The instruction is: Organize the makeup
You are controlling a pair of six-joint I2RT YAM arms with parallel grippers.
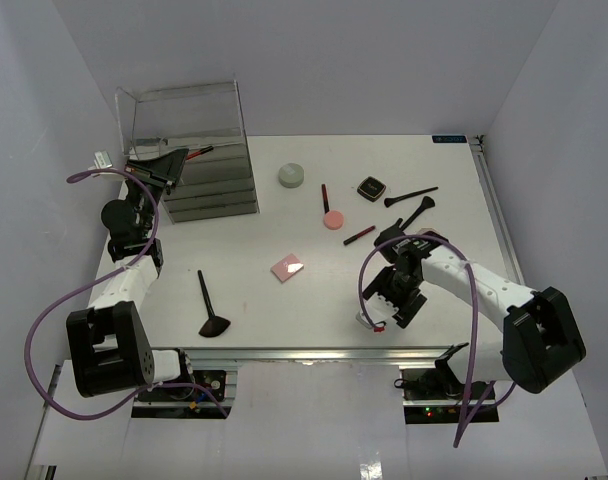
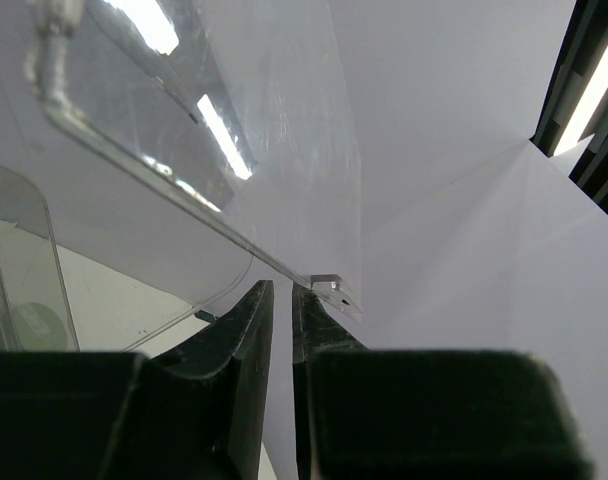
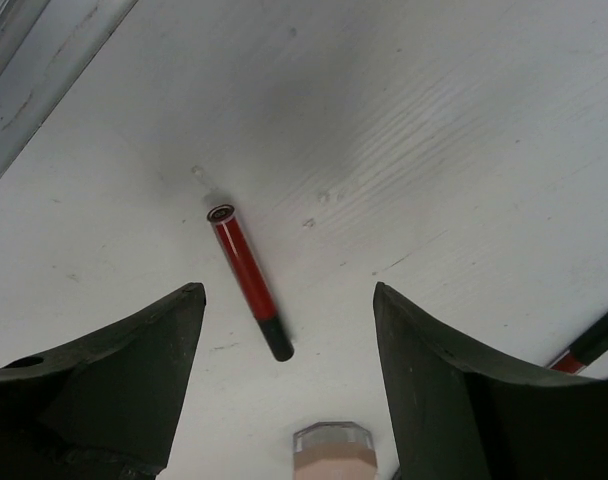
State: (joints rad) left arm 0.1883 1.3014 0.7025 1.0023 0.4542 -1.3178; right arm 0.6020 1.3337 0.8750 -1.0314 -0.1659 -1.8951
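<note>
Lab: white-walled enclosure (image 1: 284, 60), aluminium-framed table (image 1: 314, 352)

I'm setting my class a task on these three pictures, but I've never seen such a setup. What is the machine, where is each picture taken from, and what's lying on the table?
The machine is two robot arms bolted at the near edge of a white table. The top view looks down from above and behind them. The other two views come from a camera on each wrist, so the dark shapes in them are that arm's own fingers.

Makeup lies scattered on the table: a grey round jar, a pink disc, a black compact, a pink compact, black brushes and red-and-black sticks. A clear drawer box stands at the back left.

The right end effector is open, poised over one stick. The left end effector, beside the box, is nearly shut. Whether it holds anything I cannot tell.
</note>
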